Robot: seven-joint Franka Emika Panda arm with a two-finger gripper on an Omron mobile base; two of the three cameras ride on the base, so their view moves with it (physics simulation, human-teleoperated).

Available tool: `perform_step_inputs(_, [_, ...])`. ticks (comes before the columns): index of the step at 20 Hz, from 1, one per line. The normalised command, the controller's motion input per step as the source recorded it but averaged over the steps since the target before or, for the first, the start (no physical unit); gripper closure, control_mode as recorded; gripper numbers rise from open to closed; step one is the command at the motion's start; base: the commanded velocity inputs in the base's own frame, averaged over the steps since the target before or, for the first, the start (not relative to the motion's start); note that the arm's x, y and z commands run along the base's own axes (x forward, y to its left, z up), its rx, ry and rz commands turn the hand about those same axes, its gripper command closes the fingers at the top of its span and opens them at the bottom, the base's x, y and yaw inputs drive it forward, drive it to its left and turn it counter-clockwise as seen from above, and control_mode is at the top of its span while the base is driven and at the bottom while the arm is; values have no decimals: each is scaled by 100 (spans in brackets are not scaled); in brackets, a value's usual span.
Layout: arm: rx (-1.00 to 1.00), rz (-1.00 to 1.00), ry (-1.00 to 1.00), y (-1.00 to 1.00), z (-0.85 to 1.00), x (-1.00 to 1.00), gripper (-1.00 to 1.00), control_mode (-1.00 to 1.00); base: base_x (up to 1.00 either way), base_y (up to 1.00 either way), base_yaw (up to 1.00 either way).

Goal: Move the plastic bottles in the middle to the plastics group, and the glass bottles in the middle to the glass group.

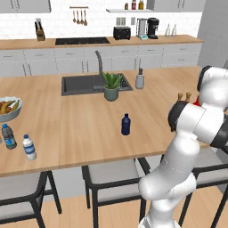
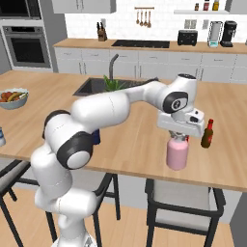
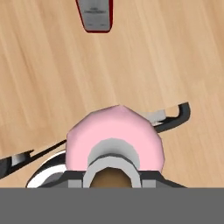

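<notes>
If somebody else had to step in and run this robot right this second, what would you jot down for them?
Gripper: shut on the neck of the pink glass bottle, at the counter's near right edge beside the brown bottle; the red bottle lies just ahead in the hand view.
Navy plastic bottle: still mid-counter, not moved.
Blue-capped white plastic bottle: already at the left beside the blue-capped dark bottle.
Left: release the pink bottle, then carry the navy one left.

Two base cameras look forward and down across the long wooden island counter (image 1: 80, 129), sharing it from left and right; the hand camera peers straight down, close above the squat pale-pink bottle (image 3: 114, 135).
</notes>
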Motion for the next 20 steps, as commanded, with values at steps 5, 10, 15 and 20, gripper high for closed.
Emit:
perform_step_inputs(5, [0,0,0,-11,-19,43,100,-100,0,0,0])
perform_step_inputs(10, [0,0,0,-8,-14,37,100,-100,0,0,0])
perform_step_inputs(15, [0,0,0,-13,-11,28,100,-100,0,0,0])
perform_step_inputs(20, [0,0,1,-15,-15,1,100,-100,0,0,0])
